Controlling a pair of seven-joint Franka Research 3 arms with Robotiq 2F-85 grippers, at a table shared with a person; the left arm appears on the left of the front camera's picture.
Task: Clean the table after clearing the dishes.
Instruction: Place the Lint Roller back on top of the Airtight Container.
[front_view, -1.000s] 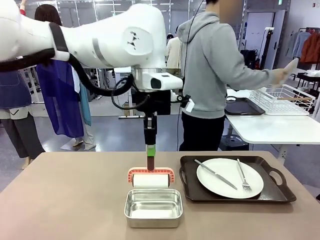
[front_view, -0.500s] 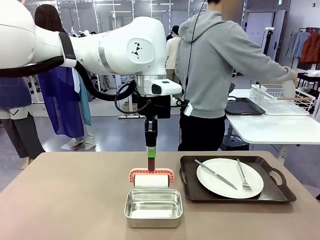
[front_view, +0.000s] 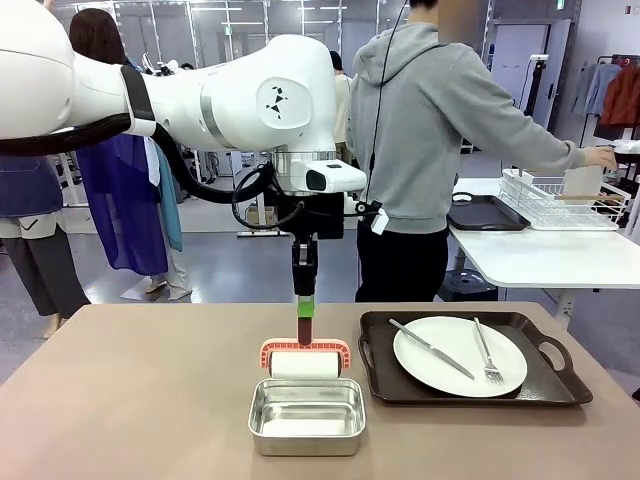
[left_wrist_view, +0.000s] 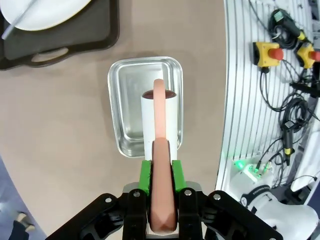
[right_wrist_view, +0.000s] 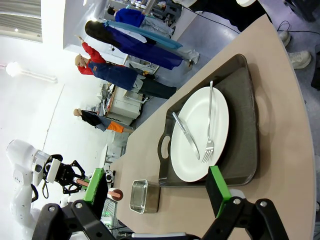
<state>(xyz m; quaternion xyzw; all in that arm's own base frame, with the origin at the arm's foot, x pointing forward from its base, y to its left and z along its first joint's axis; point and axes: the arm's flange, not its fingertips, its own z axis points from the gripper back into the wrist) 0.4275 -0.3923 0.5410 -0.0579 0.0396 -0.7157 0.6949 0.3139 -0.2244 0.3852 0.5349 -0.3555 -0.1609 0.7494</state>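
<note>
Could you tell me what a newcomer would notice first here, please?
The left claw holds a lint roller over a steel tin on the brown table. To its right a tray bears a white plate with fork and knife; beyond, a person faces a side table.

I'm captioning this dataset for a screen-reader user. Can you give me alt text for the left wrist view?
The left gripper, jaws shut on the salmon-pink handle of a lint roller, holds its white roll over a steel tin on the taupe table. A dark tray with a white plate sits at top left.
</note>
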